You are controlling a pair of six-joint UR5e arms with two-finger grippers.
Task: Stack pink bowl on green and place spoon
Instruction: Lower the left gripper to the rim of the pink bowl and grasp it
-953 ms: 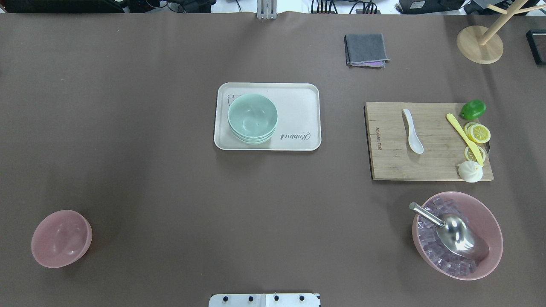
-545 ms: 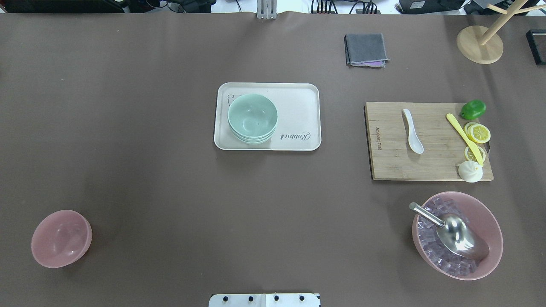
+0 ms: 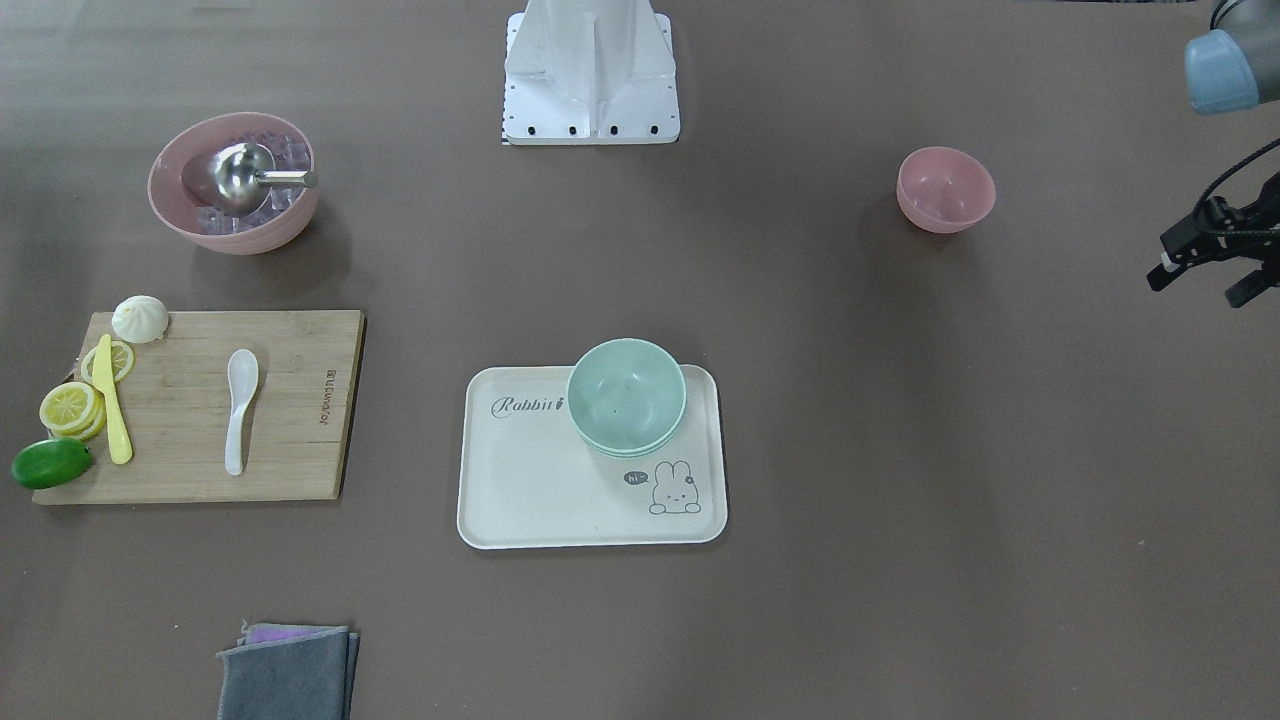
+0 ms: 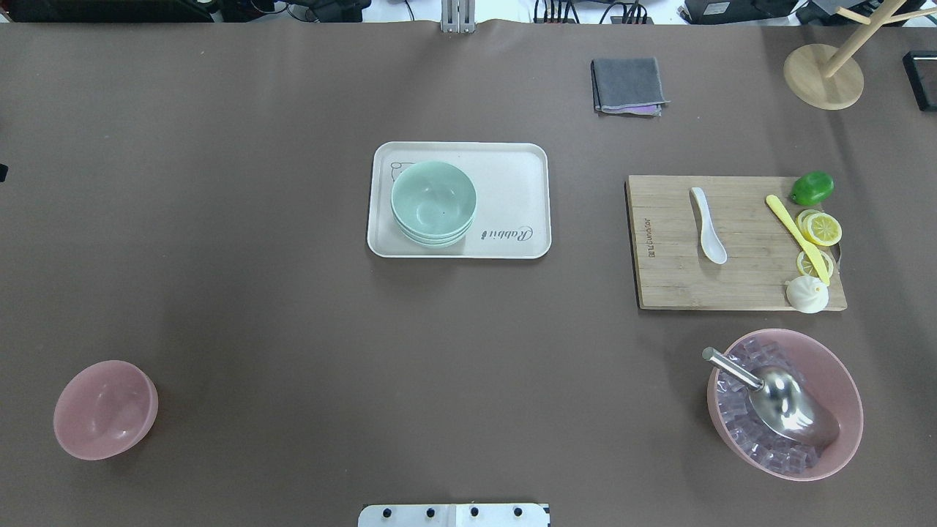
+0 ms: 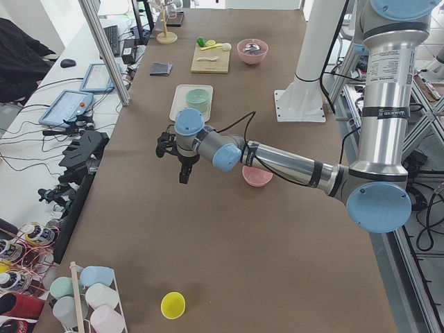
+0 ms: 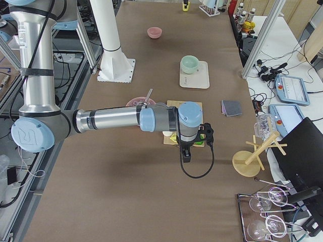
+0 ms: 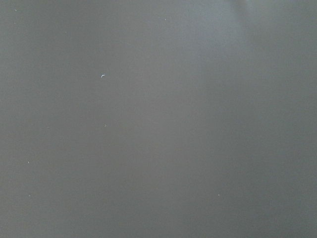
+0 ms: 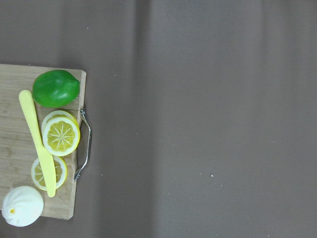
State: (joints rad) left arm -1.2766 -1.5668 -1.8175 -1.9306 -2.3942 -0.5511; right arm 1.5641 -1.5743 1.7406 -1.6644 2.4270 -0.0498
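The small pink bowl (image 4: 105, 409) sits empty at the table's near left, also in the front view (image 3: 945, 189). A stack of green bowls (image 4: 433, 203) stands on the left part of a cream tray (image 4: 512, 183). The white spoon (image 4: 708, 225) lies on a wooden cutting board (image 4: 673, 285) at the right. My left gripper (image 3: 1198, 288) hovers at the table's left edge, beyond the pink bowl; its fingers look open and empty. My right gripper (image 6: 185, 151) shows only in the exterior right view, beyond the board's lime end; I cannot tell its state.
On the board lie a lime (image 4: 811, 187), lemon slices (image 4: 821, 229), a yellow knife (image 4: 796, 236) and a white bun (image 4: 807, 294). A large pink bowl (image 4: 845, 388) holds ice cubes and a metal scoop. A grey cloth (image 4: 628, 85) and a wooden stand (image 4: 823, 76) are at the far right.
A small dark bit of the left gripper now shows at the overhead view's left edge. The bowls, spoon and tray have not moved.
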